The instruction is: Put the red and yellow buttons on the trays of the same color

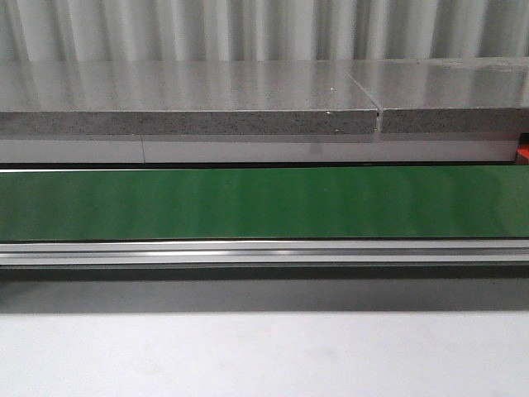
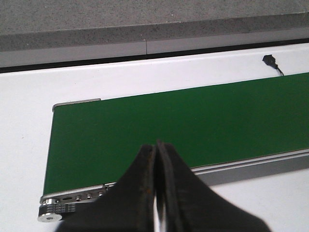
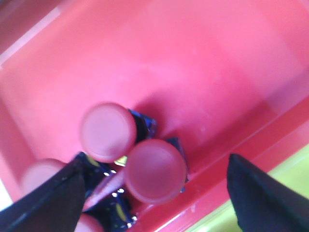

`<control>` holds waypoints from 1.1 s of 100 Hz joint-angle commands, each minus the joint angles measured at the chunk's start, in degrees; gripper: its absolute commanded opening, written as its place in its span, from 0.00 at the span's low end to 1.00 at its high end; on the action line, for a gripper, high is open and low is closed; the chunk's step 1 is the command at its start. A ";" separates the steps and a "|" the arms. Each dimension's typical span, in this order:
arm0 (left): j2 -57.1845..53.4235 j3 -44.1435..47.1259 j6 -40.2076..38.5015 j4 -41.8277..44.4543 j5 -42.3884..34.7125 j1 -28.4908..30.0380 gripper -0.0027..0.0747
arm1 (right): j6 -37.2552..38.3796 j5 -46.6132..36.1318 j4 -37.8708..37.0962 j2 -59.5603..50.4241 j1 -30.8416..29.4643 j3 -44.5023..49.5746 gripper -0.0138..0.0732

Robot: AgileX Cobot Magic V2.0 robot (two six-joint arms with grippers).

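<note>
In the right wrist view, several red buttons with dark blue bases lie clustered in a corner of the red tray (image 3: pixel 193 58); two stand out, one (image 3: pixel 107 131) beside the other (image 3: pixel 155 170). My right gripper (image 3: pixel 154 162) hangs open just above them, its black fingers (image 3: pixel 53 198) wide apart with nothing held. A yellow-green surface (image 3: pixel 289 188) borders the red tray's rim. My left gripper (image 2: pixel 157 147) is shut and empty over the near edge of the green conveyor belt (image 2: pixel 193 125). No yellow button shows. Neither gripper appears in the front view.
The green belt (image 1: pixel 264 203) runs across the front view with an aluminium rail (image 1: pixel 264 251) in front and a grey stone slab (image 1: pixel 182 107) behind. In the left wrist view the belt's end roller (image 2: pixel 50 215) and a black cable (image 2: pixel 270 60) sit on the white table.
</note>
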 commanded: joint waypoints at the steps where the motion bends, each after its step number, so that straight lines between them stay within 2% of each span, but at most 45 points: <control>1: 0.28 -1.48 -0.63 -0.93 -4.00 -0.33 0.01 | -0.40 -3.11 0.78 -5.58 -0.33 -1.56 0.86; 15: 0.28 -1.48 -0.63 -0.93 -4.00 -0.33 0.01 | -3.60 -3.12 0.72 -9.57 0.51 -1.56 0.85; 21: 0.28 -1.48 -0.63 -0.93 -4.00 -0.33 0.01 | -3.99 -3.12 0.72 -11.26 1.32 -1.56 0.79; 30: 0.28 -1.48 -0.63 -0.93 -4.00 -0.33 0.01 | -4.11 -2.77 0.72 -13.44 2.86 -1.56 0.57; 31: 0.28 -1.48 -0.63 -0.93 -4.00 -0.33 0.01 | -4.11 -2.72 0.72 -13.59 3.17 -1.56 0.57; 35: 0.28 -1.48 -0.63 -0.93 -4.00 -0.33 0.01 | -4.31 -2.47 0.72 -14.57 4.19 -1.56 0.42; 42: 0.28 -1.48 -0.63 -0.93 -4.00 -0.33 0.01 | -4.94 -2.36 0.72 -16.04 6.14 -1.56 0.23; 51: 0.28 -1.48 -0.63 -0.93 -4.00 -0.33 0.01 | -6.40 -2.24 0.72 -17.82 8.93 -1.56 0.04; 84: 0.28 -1.48 -0.63 -0.93 -4.00 -0.33 0.01 | -6.57 0.94 0.67 -22.78 21.84 -1.56 0.04; 110: 0.28 -1.48 -0.63 -0.93 -4.00 -0.33 0.01 | -6.57 1.34 0.67 -26.45 29.32 -1.55 0.04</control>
